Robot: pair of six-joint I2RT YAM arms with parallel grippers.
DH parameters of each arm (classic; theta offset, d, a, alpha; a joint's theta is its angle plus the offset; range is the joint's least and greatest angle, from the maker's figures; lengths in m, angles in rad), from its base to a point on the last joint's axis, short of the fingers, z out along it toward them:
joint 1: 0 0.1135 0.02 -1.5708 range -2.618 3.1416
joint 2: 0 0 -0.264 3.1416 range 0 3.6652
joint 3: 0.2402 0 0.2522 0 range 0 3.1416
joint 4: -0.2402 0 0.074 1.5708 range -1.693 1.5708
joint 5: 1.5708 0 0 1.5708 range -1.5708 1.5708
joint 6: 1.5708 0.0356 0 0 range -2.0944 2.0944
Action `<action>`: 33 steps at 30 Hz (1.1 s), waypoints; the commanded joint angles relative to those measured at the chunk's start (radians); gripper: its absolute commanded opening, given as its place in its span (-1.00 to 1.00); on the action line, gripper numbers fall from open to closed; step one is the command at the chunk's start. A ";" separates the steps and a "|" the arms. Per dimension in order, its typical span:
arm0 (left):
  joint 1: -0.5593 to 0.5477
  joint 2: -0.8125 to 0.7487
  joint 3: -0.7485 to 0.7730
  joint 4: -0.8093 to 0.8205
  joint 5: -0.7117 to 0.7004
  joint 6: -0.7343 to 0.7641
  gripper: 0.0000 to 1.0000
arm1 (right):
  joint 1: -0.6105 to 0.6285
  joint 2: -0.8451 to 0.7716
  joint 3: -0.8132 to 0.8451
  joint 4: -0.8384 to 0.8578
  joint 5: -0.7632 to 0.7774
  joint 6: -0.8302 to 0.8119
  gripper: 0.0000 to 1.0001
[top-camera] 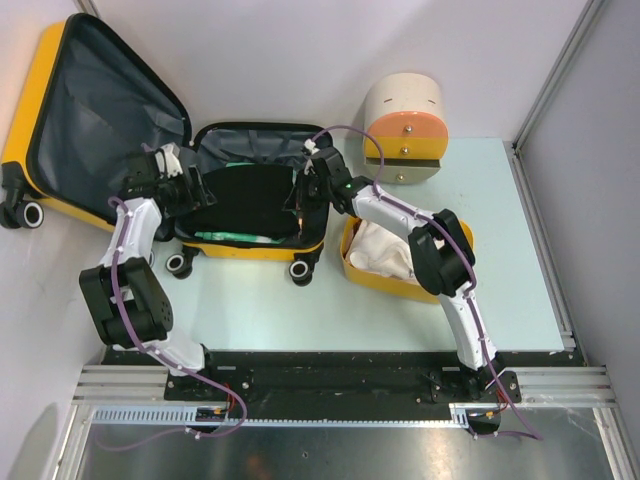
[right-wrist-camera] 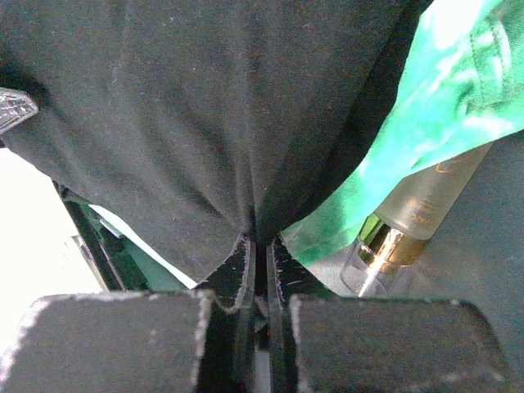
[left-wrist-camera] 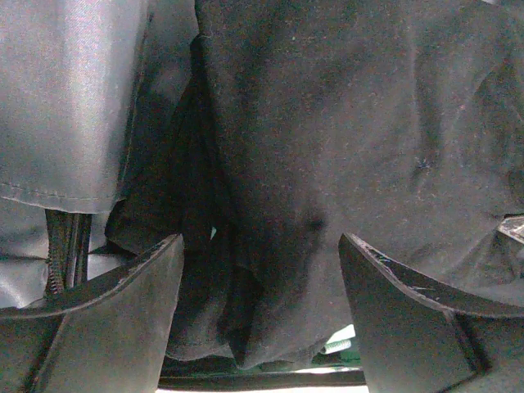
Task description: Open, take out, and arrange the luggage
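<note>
The yellow luggage (top-camera: 250,248) lies open on the table, and its lid (top-camera: 100,110) leans against the left wall with the dark lining showing. A black garment (top-camera: 250,195) fills the lower half. My left gripper (top-camera: 197,190) is at the garment's left edge. In the left wrist view its fingers (left-wrist-camera: 106,327) stand wide apart, with the black cloth (left-wrist-camera: 327,147) hanging loose between and beyond them. My right gripper (top-camera: 303,197) is at the garment's right edge. It (right-wrist-camera: 262,246) is shut, pinching a fold of the black garment (right-wrist-camera: 180,123).
Under the garment lies a green cloth (right-wrist-camera: 426,106), and beside them a frosted bottle with a gold collar (right-wrist-camera: 413,217). A smaller yellow bin (top-camera: 352,268) holding white cloth stands right of the luggage. A cream-and-orange drawer cabinet (top-camera: 405,125) stands at the back right.
</note>
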 commanded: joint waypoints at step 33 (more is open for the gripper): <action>-0.173 -0.183 0.184 -0.021 0.075 0.095 -1.00 | -0.005 -0.236 0.108 0.078 0.076 -0.179 -1.00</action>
